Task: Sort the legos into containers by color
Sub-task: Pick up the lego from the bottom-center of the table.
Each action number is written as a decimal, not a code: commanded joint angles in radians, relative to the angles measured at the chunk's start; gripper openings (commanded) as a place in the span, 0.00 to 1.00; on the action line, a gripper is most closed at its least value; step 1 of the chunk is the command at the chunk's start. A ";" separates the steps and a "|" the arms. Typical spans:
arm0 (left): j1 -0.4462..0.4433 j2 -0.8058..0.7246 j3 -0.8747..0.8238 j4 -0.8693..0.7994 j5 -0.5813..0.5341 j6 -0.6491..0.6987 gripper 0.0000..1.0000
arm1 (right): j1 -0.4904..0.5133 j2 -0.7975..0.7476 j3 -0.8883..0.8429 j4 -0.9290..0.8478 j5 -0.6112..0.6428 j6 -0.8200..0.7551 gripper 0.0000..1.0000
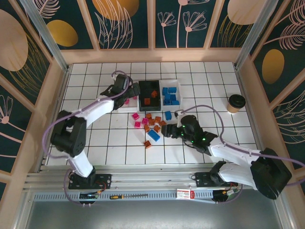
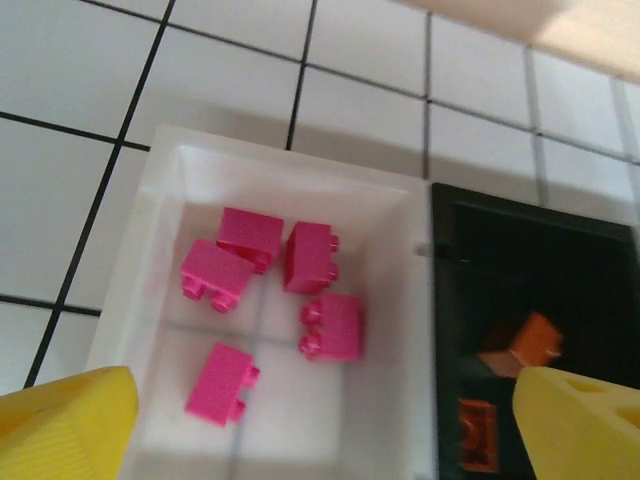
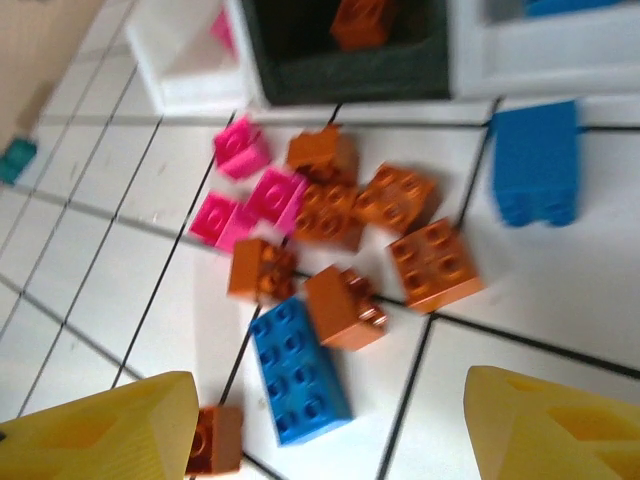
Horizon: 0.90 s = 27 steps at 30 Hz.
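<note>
My left gripper [image 2: 320,430] hangs open and empty over the left white tray [image 2: 150,260], which holds several hot pink legos [image 2: 330,325]. Beside it the black tray [image 2: 530,260] holds orange-brown legos [image 2: 525,343]. The right white tray [image 1: 177,85] holds blue legos [image 1: 169,95]. On the tiles before the trays lies a loose heap of pink [image 3: 240,150], orange-brown [image 3: 432,262] and blue legos. My right gripper [image 3: 335,410] is open just above a long blue lego [image 3: 298,370] and an orange-brown one [image 3: 345,308], holding nothing. From above, the left gripper [image 1: 132,91] and right gripper [image 1: 166,131] show.
A tan paper cup with a dark lid [image 1: 235,103] stands at the right of the floor. A lone teal block [image 3: 15,160] lies far left. One blue lego [image 3: 535,160] sits apart near the right white tray. Wooden walls enclose the tiled floor [image 1: 119,148].
</note>
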<state>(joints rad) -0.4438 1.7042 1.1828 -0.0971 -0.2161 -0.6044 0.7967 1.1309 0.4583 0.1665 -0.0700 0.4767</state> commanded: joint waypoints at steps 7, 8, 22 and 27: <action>-0.004 -0.373 -0.309 0.079 0.100 -0.067 0.99 | 0.255 0.253 0.238 -0.161 0.056 -0.053 0.69; -0.004 -0.405 -0.337 0.076 0.097 -0.071 0.99 | 0.269 0.281 0.263 -0.175 0.068 -0.058 0.69; -0.004 -0.653 -0.527 0.015 0.124 -0.110 0.99 | 0.368 0.577 0.457 -0.320 0.276 -0.093 0.62; -0.004 -0.657 -0.530 0.005 0.115 -0.099 0.99 | 0.390 0.633 0.487 -0.331 0.287 -0.099 0.55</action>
<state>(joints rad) -0.4450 1.0592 0.6563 -0.0746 -0.1085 -0.6975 1.1725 1.7279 0.9173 -0.1204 0.1673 0.3897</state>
